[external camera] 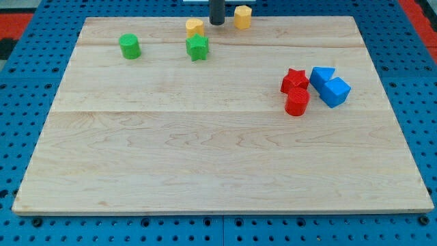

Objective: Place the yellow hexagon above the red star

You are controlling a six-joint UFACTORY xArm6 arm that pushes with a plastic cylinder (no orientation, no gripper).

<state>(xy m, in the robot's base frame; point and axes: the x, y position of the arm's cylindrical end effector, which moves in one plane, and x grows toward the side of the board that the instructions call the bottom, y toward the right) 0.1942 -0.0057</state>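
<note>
1. A pale wooden board (218,157) made of joined planks fills most of the frame and rests on a blue perforated surface (20,89).
2. The arm's straight dark rod enters from the top edge of the frame, and my tip (217,24) touches down on the board near its top edge, slightly left of centre. The rod carries no jaws, so there is nothing spread, pressed together or pinching anything.
3. The yellow hexagon block (242,16) stands just to the right of my tip, very close to it at the top of the board; whether the two touch cannot be told.
4. A second yellow block, heart-like in shape (194,28), sits just to the left of my tip.
5. A green star block (197,48) lies directly below that yellow block, almost touching it.
6. A green cylinder block (130,46) stands in the upper left of the board, well apart from the others.
7. The red star block (295,80) lies in the right half of the board, at mid height, well away from the yellow hexagon block.
8. A red cylinder block (297,102) sits just below the red star block, touching it.
9. Two blue blocks lie to the right of the red star block: a blue wedge-shaped block (321,75) and, beside it lower right, a blue cube block (335,92).
</note>
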